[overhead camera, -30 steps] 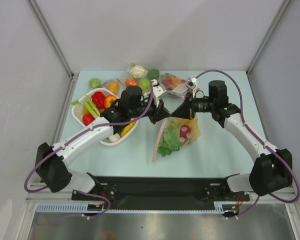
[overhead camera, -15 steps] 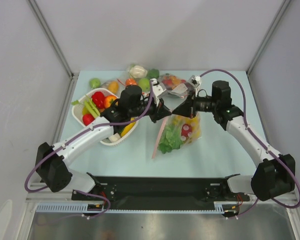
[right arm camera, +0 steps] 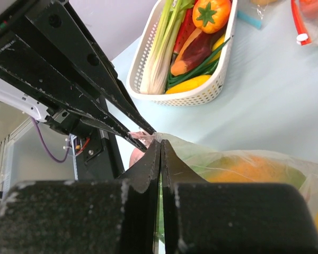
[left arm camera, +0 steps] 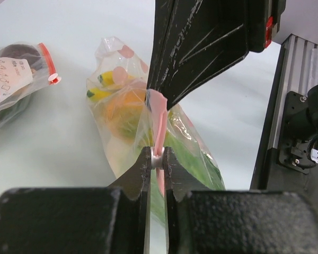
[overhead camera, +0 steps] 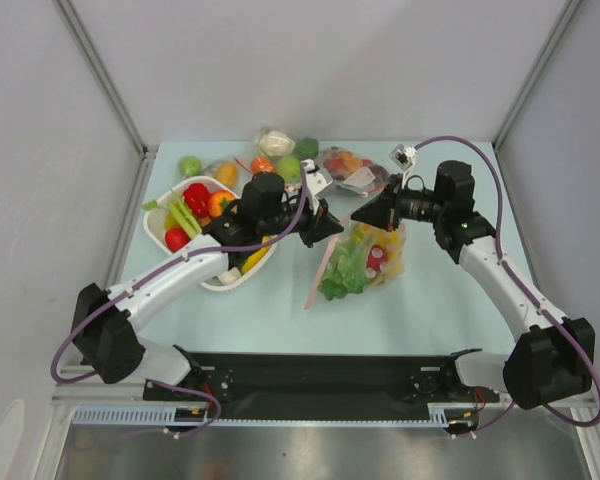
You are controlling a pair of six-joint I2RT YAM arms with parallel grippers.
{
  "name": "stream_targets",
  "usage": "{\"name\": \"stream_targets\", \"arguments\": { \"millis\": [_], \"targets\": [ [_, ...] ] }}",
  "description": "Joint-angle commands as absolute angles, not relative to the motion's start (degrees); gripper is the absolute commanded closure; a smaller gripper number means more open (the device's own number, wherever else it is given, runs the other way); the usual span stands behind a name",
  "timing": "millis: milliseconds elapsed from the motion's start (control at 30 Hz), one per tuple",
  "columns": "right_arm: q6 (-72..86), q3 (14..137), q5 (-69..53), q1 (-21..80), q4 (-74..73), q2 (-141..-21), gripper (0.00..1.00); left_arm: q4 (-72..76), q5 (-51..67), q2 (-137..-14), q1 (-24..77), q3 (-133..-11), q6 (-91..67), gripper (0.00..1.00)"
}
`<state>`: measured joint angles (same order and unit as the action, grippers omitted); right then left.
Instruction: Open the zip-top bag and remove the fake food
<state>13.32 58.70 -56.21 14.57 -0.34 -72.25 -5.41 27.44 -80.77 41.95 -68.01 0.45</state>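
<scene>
The left gripper is closed almost fully, its two fingers pinching the thin pink zip strip of the zip-top bag. Facing it tip to tip, the right gripper is also pressed shut, with the clear plastic of the bag's top edge caught at its fingertips. The two grippers meet above the middle of the pale blue table, holding the bag's mouth up while its body slopes down toward the near edge. Inside the bag is the fake food: green lettuce at the low end, an orange fruit, a yellow banana and a small red piece. To the left stands a white basket of toy vegetables, and a second clear bag with a white label lies farther back.
</scene>
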Motion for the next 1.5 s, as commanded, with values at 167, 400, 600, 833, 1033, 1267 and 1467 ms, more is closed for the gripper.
{"name": "stream_targets", "arguments": {
  "millis": [167, 400, 600, 833, 1033, 1267, 1467],
  "targets": [
    [15.5, 59.9, -52.7, 13.0, 7.8, -69.1, 1.0, -7.3, 30.2, -80.8, 41.7, -64.4, 0.4, 1.0],
    [16.3, 59.9, -49.6, 11.9, 8.0, -69.0, 1.0, -6.8, 30.6, -79.4, 41.8, -62.0, -1.6, 1.0],
    [17.1, 60.0, -47.1, 9.8, 8.5, -69.0, 1.0, -6.1, 30.6, -77.7, 42.1, -58.9, -2.5, 1.0],
    [18.3, 60.5, -45.3, 8.4, 9.3, -69.8, 1.0, -4.8, 30.7, -76.5, 43.1, -55.7, -4.0, 1.0],
    [19.0, 61.3, -43.1, 7.5, 9.6, -70.1, 1.0, -4.0, 30.1, -76.5, 44.4, -53.8, -4.9, 1.0],
    [19.6, 61.8, -40.8, 6.7, 9.3, -70.3, 1.0, -3.4, 29.3, -76.5, 44.8, -52.7, -5.4, 1.0],
    [19.0, 62.1, -38.7, 6.6, 5.8, -70.3, 1.0, -4.1, 25.9, -75.6, 46.2, -56.8, -6.2, 1.0]
  ]
}}
